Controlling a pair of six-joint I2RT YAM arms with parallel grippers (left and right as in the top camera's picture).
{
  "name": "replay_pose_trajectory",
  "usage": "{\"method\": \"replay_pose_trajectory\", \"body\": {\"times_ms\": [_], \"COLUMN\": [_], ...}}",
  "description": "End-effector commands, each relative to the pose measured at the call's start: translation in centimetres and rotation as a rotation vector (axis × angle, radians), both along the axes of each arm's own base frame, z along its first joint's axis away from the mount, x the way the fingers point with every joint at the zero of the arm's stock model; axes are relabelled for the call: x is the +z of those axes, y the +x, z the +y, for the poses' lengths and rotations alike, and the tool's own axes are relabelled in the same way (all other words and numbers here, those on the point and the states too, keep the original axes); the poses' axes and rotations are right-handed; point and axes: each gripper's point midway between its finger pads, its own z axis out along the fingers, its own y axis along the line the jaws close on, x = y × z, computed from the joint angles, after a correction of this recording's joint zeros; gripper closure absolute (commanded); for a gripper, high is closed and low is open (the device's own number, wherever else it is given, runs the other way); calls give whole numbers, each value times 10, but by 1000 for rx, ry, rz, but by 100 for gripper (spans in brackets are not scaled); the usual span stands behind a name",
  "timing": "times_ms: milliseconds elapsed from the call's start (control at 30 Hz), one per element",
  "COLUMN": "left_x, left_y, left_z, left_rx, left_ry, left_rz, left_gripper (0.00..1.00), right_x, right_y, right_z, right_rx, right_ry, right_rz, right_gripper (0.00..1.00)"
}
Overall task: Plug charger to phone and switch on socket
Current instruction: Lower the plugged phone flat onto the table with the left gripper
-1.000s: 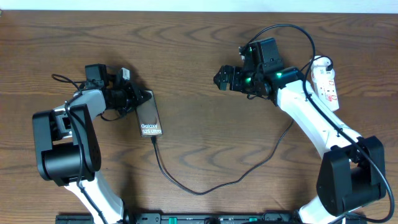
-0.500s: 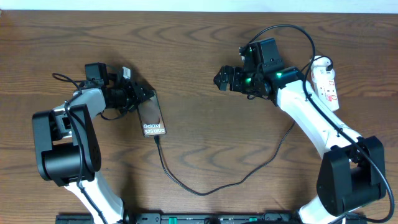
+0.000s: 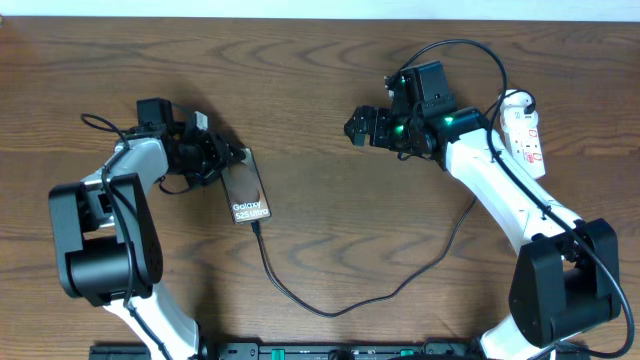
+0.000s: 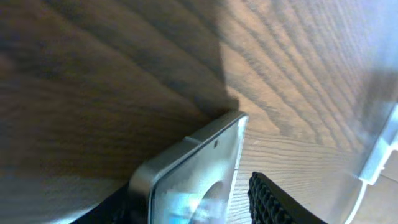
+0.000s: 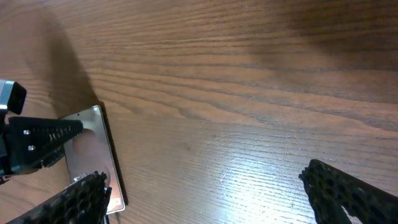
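Note:
The phone [image 3: 248, 190] lies on the table left of centre, lettering toward the front, its lower end angled slightly right. My left gripper [image 3: 232, 156] is opening at its far end. In the left wrist view the phone [image 4: 199, 174] sits between the fingers [image 4: 196, 208]. The charger [image 3: 330, 308], a thin black cable, runs from the phone's near end in a loop across the front and up toward the right; its plug tip [image 3: 254, 226] is at the phone's near edge. The socket [image 3: 524, 130] lies at the far right. My right gripper [image 3: 358, 127] is open and empty, hovering over bare wood [image 5: 214, 196].
The right arm [image 3: 500, 190] stretches between the socket and the table's middle. The socket's thin black cord [image 3: 515, 98] curls at its far end. In the right wrist view the phone [image 5: 93, 146] and the left gripper's finger [image 5: 43, 134] show at the left.
The phone's near end has swung slightly to the right with the left gripper on its far end, and the cable followed. The right arm has not moved.

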Motion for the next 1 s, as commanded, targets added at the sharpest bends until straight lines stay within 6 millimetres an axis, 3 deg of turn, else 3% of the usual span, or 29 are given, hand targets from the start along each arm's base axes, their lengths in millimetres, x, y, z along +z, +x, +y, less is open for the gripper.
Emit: {"method": "replay_pose_trajectory", "body": {"times_ms": [0,400,667,800,967], "left_x": [-64,-67,-67,-62,-39], "left_y": [-50,-65,-64,-59,-42], "left_z": [42,51,51,46,36], "left_rx": [49,48,24,2,-29], "left_ry": [276,336,340,316,255], "left_rz": [247,308,295,260,160], "left_gripper": [46,45,12,11,11], "right_x": [7,7,6,6,6], "right_y": [1,1,0,0,1], "right_z": [2,2,2,1,1], "right_rx": [15,14,14,15,19], "right_ry": [-5,-5,-6,-7,-15], "right_rz": [-23,-24,-21,-22,-28], "right_gripper": [1,1,1,1,1]}}
